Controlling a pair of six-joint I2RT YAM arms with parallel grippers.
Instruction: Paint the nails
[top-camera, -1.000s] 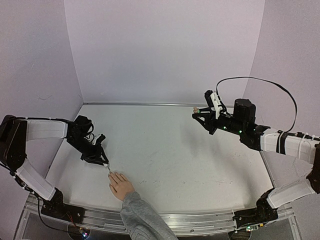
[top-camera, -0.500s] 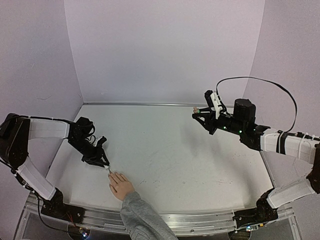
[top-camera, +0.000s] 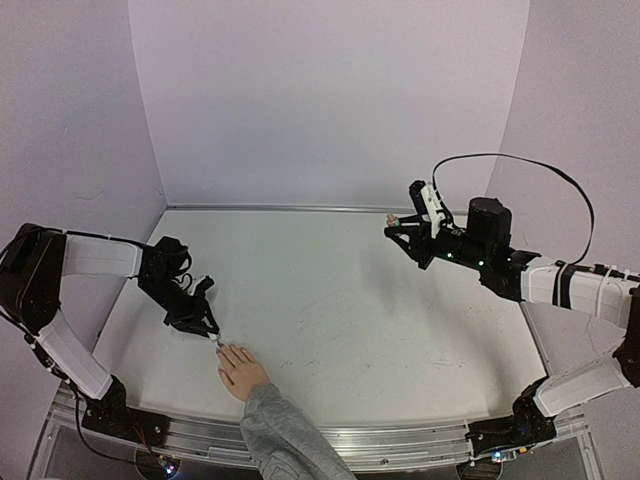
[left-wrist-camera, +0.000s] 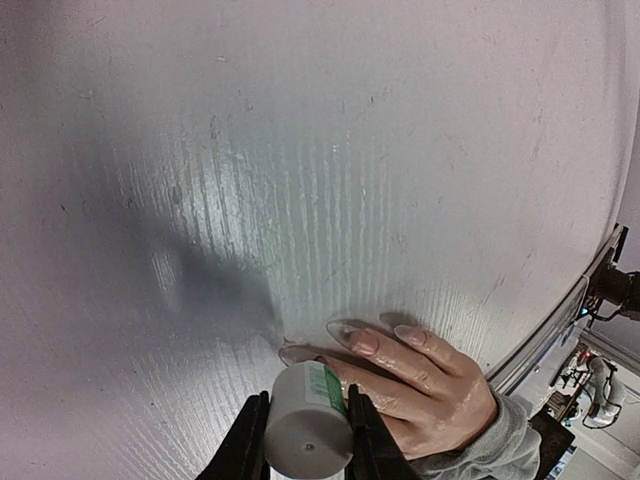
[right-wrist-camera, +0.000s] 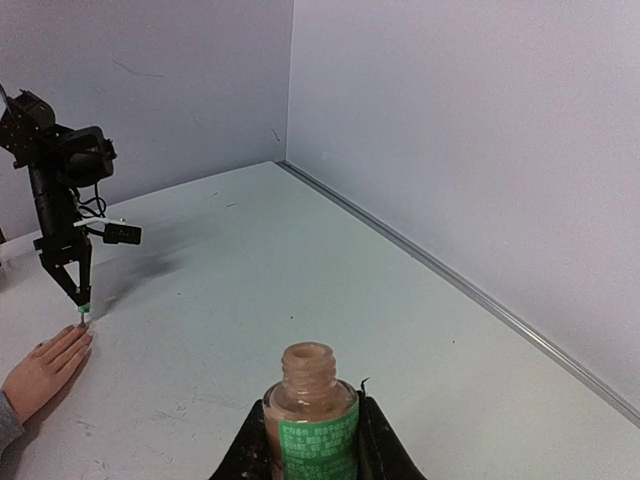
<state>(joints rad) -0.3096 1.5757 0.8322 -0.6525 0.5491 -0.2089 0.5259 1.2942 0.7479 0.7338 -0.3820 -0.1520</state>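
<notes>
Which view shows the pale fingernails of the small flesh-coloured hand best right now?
Left wrist: the pale fingernails show close up, one by one, just beyond the white cylindrical cap held in the left gripper. Top external and right wrist show only the whole flesh-coloured hand, small, nails too tiny to make out.

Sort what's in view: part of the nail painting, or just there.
For the job: hand with its nails; brush cap in left gripper; open polish bottle in right gripper.
Just there: grey sleeve; table; black cable.
</notes>
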